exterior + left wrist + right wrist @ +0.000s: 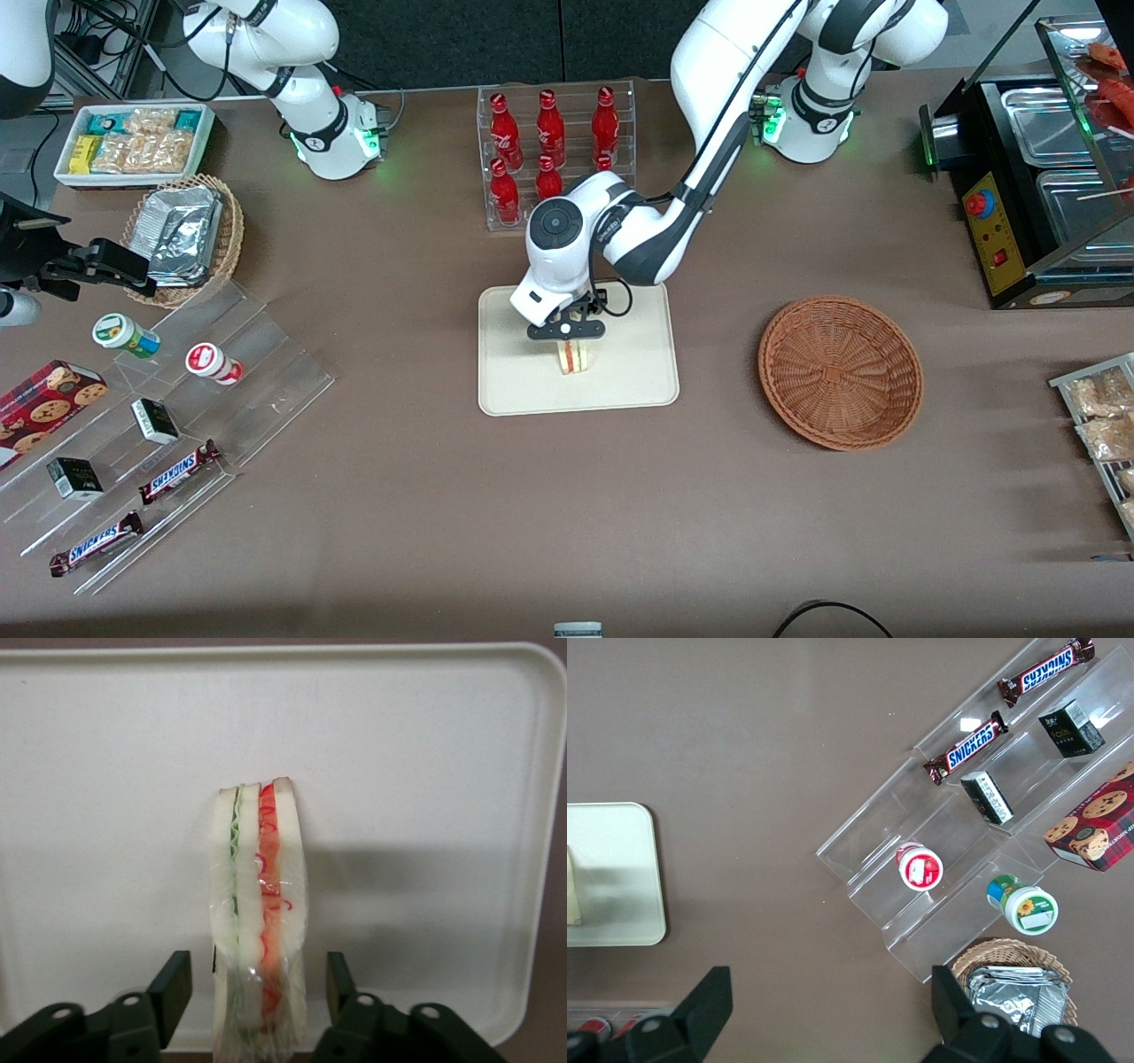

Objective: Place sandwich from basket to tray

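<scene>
The worktop [567, 514] carried everything, with the tray [638, 372] near its middle and the basket [840, 372] lying bare toward the working arm's end, well apart from it. That bare bowl suggested the carry was done. The gripper [572, 341] hung low over the tray, its fingers [173, 983] spread wide, one on each side of the sandwich [259, 921] with a gap showing, so it gripped nothing. The sandwich stood on edge on the tray, seemingly just let go.
</scene>
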Motion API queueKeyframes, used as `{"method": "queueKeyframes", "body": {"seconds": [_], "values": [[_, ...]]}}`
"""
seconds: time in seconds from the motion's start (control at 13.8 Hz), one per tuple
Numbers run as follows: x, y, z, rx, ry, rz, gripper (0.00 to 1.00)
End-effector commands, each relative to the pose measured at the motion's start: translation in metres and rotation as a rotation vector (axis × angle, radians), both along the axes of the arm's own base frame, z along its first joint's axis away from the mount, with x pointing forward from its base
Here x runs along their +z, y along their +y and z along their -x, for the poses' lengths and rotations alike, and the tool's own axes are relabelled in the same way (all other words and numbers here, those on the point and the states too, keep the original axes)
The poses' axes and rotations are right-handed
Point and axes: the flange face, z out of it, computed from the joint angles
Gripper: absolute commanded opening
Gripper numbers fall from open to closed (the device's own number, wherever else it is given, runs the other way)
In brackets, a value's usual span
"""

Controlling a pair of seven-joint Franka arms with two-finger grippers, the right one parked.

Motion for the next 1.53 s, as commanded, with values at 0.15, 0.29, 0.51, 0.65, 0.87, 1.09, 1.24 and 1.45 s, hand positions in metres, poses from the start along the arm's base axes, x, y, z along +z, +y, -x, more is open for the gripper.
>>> {"method": "queueKeyframes", "body": {"seconds": [0.15,0.29,0.51,0.65,0.87,1.09,1.24,1.45], "values": [[0.115,0.025,0.006,0.083,0.023,-0.054,0.99],[0.166,0.05,0.004,0.119,0.024,-0.058,0.99],[0.244,0.105,0.001,0.168,0.036,-0.069,0.99],[0.279,0.148,-0.004,0.175,0.052,-0.084,0.99],[0.315,0.217,-0.019,0.109,0.082,-0.081,0.99],[0.342,0.293,-0.036,0.023,0.109,-0.06,0.99],[0.351,0.338,-0.042,-0.047,0.143,-0.054,0.99],[0.367,0.399,-0.049,-0.085,0.133,-0.029,0.99]]}}
